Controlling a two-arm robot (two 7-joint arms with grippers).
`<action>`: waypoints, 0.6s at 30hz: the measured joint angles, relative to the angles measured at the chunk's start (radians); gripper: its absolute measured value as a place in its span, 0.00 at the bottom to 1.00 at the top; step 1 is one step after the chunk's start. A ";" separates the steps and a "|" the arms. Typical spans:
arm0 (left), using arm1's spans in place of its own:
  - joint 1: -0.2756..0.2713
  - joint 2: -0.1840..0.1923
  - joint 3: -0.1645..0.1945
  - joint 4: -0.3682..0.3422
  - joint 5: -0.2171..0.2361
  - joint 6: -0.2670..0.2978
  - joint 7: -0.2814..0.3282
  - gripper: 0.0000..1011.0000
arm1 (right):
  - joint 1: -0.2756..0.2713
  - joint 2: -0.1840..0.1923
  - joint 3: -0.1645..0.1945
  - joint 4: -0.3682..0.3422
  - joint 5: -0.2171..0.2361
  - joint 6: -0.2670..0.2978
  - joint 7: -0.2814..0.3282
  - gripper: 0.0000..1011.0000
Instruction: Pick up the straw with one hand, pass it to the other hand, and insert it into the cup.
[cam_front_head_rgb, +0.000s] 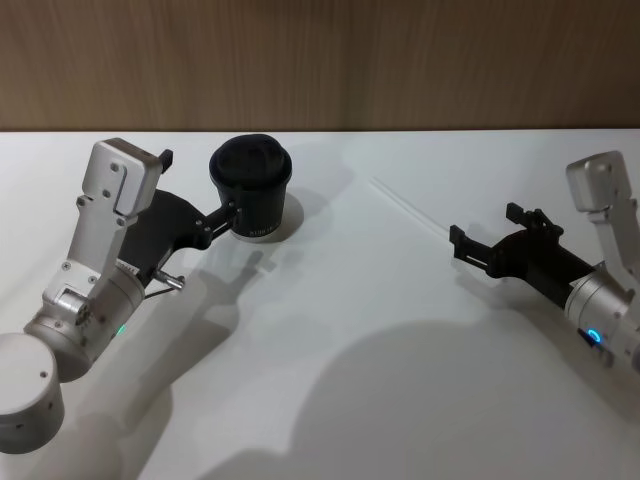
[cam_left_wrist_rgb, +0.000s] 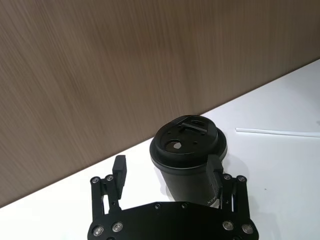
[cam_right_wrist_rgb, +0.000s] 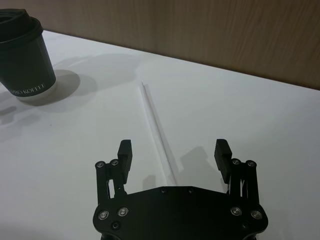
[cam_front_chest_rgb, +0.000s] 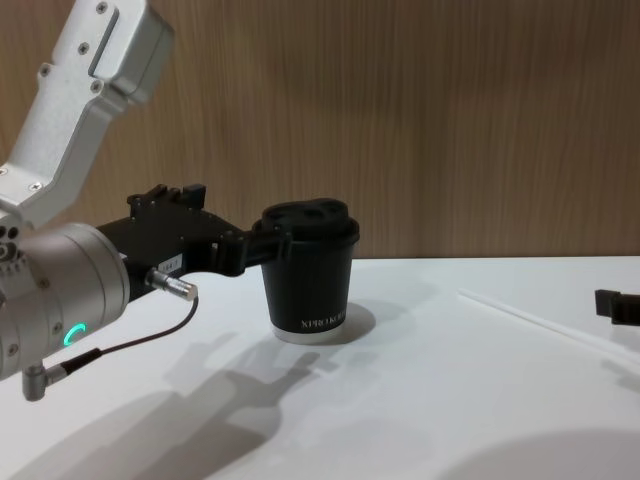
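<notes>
My left gripper (cam_left_wrist_rgb: 167, 164) and right gripper (cam_right_wrist_rgb: 173, 148) looking matt black, my arms (cam_front_head_rgb: 100, 230) shining like smooth silver metal, the cup (cam_front_head_rgb: 252, 188) showing dull black paper, the table (cam_front_head_rgb: 350, 330) looking smooth, the wall (cam_front_head_rgb: 320, 60) showing wood grain.

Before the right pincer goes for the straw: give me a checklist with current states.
1. Straw flat on the table, free: ok.
2. Right pincer open, straw ahead between its fingers: ok.
3. Right pincer low enough to grasp: cannot tell.
4. Cup upright, lid on: ok.
5. Lid hole unblocked: ok.
6. Left pincer open by the cup, away from the straw: ok.
</notes>
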 joint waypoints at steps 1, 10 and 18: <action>0.000 0.000 0.000 0.000 0.000 0.000 0.000 0.99 | 0.002 0.000 0.002 0.002 0.004 0.003 0.002 0.99; 0.000 0.000 0.000 0.000 0.000 0.000 0.000 0.99 | 0.018 0.003 0.012 0.030 0.036 0.025 0.025 0.99; 0.000 0.000 0.000 0.000 0.000 0.000 0.000 0.99 | 0.029 0.019 -0.004 0.042 0.038 0.037 0.042 0.99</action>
